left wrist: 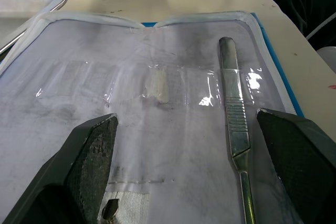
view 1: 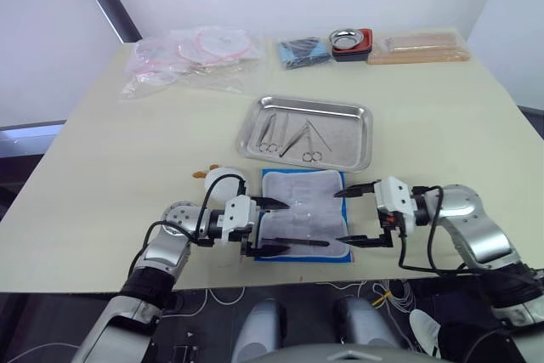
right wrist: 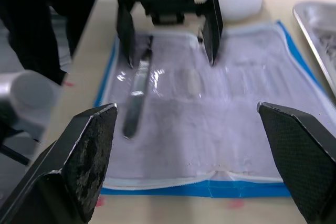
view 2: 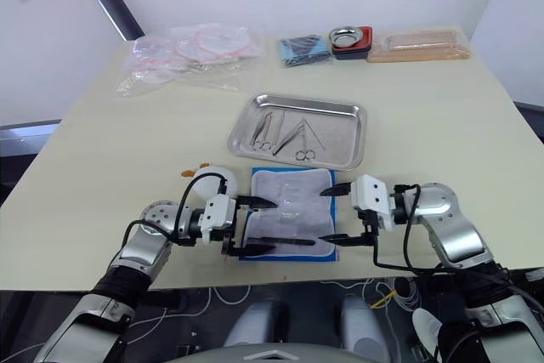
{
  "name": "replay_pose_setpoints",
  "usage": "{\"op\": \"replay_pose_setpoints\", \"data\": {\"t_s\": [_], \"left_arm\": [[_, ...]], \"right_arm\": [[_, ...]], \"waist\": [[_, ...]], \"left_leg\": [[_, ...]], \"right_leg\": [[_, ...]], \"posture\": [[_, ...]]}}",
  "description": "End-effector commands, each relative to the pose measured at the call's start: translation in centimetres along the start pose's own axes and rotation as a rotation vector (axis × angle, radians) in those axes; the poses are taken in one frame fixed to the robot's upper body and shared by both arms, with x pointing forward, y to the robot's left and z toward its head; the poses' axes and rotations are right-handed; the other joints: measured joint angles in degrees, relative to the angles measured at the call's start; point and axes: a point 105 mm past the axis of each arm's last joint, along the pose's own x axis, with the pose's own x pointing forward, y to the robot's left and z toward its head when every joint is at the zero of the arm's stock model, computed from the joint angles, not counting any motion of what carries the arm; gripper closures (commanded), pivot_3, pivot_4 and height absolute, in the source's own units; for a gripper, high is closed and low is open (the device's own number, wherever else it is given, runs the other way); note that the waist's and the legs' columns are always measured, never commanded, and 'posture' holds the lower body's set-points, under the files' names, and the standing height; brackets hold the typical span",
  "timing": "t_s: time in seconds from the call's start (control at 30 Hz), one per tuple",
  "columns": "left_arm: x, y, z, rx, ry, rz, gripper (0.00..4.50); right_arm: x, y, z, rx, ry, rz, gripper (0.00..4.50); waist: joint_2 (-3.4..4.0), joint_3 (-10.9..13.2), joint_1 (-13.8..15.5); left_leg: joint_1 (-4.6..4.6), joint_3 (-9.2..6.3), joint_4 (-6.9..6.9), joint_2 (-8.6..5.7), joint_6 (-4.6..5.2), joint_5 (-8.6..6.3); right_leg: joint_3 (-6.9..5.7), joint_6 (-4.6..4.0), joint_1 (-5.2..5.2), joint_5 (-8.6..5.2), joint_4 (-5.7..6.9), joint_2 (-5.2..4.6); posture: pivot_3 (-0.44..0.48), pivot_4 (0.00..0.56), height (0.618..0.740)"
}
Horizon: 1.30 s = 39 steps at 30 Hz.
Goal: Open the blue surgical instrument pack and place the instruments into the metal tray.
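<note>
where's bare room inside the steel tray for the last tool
The shallow stainless-steel tray's right part is bare, from the ring-handled instruments to its right rim. Its left and middle are crowded. The slender metal handle lies on the open blue pack.

Opened blue pack [view 1: 303, 212] hemmed by left gripper [view 1: 270, 227] and right gripper [view 1: 357, 216], both spread wide; bare lining between them, one flat tool [left wrist: 234, 124] by near edge; metal tray [view 1: 361, 138] just beyond; bare table [view 1: 110, 176] either side

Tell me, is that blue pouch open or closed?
Open: the blue surgical instrument pack lies spread flat, its pale lining facing up with one metal tool on it.
</note>
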Motion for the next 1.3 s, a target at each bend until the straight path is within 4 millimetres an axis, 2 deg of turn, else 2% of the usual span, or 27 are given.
{"op": "replay_pose_setpoints", "data": {"t_s": [0.03,0.27,0.7,0.73,0.77,0.83,0.87,1.0,1.07,1.3], "left_arm": [[-0.2,-4.1,-5.6,-0.192,0.205,-0.101,0.0],[-0.3,-4.4,-5.5,-0.196,0.202,-0.11,0.0],[-0.7,-4.8,-5.5,-0.195,0.21,-0.137,0.0],[-0.7,-4.8,-5.5,-0.195,0.211,-0.137,0.0],[-0.7,-4.8,-5.5,-0.195,0.213,-0.137,0.0],[-0.8,-4.8,-5.5,-0.195,0.214,-0.134,0.0],[-0.8,-4.7,-5.5,-0.196,0.213,-0.131,0.0],[-1.0,-4.9,-5.7,-0.2,0.22,-0.132,0.0],[-1.0,-4.9,-5.7,-0.2,0.222,-0.13,0.0],[-0.9,-4.8,-5.7,-0.199,0.219,-0.122,0.0]], "right_arm": [[0.9,-0.1,0.3,-0.064,0.016,0.009,0.04],[2.6,0.1,-0.7,-0.051,0.056,-0.03,0.04],[2.7,1.7,-3.4,0.005,0.183,0.053,0.04],[2.7,1.8,-3.6,0.004,0.186,0.061,0.54],[2.7,1.9,-3.7,0.005,0.19,0.067,0.74],[2.6,1.9,-3.9,0.011,0.194,0.075,1.7],[2.5,1.9,-3.9,0.014,0.193,0.077,1.95],[2.5,2.1,-4.0,0.02,0.195,0.092,3.77],[2.6,2.1,-3.9,0.025,0.19,0.095,4.43],[2.7,1.8,-3.2,0.021,0.169,0.097,4.43]], "waist": [[0.01,0.0,0.0],[0.0,0.0,-0.1],[-0.13,-0.4,-0.3],[-0.16,-0.4,-0.4],[-0.18,-0.5,-0.4],[-0.24,-0.5,-0.4],[-0.26,-0.5,-0.4],[-0.32,-0.5,-0.5],[-0.34,-0.5,-0.5],[-0.34,-0.5,-0.5]], "left_leg": [[0.0,0.0,0.0,0.0,0.0,0.0],[0.01,0.01,0.01,0.0,0.0,0.0],[0.04,0.02,0.01,0.01,0.01,0.0],[0.04,0.02,0.01,0.01,0.01,0.0],[0.05,0.02,0.01,0.02,0.01,-0.01],[0.08,0.02,0.01,0.04,0.01,-0.01],[0.1,0.02,0.01,0.05,0.01,-0.01],[0.24,0.05,0.01,0.08,0.01,-0.01],[0.35,0.09,0.0,0.1,0.01,-0.01],[0.51,0.16,-0.08,0.1,0.01,-0.01]], "right_leg": [[0.0,0.0,0.0,0.0,0.0,0.0],[0.01,0.0,0.0,0.0,0.04,0.0],[0.03,0.0,0.02,0.0,0.04,0.02],[0.03,0.0,0.02,0.0,0.04,0.03],[0.02,-0.01,0.02,0.0,0.04,0.04],[0.03,-0.01,0.04,0.0,0.04,0.06],[0.03,-0.01,0.08,0.0,0.04,0.07],[0.05,-0.02,0.17,-0.01,0.08,0.09],[0.07,-0.02,0.26,-0.01,0.09,0.1],[0.14,-0.04,0.29,-0.02,0.09,0.1]], "posture": [[0.0,0.15,0.74],[0.0,0.15,0.74],[0.0,0.15,0.74],[0.0,0.15,0.74],[0.0,0.15,0.74],[0.0,0.15,0.74],[0.0,0.15,0.74],[0.0,0.15,0.74],[0.0,0.15,0.74],[0.0,0.15,0.74]]}}
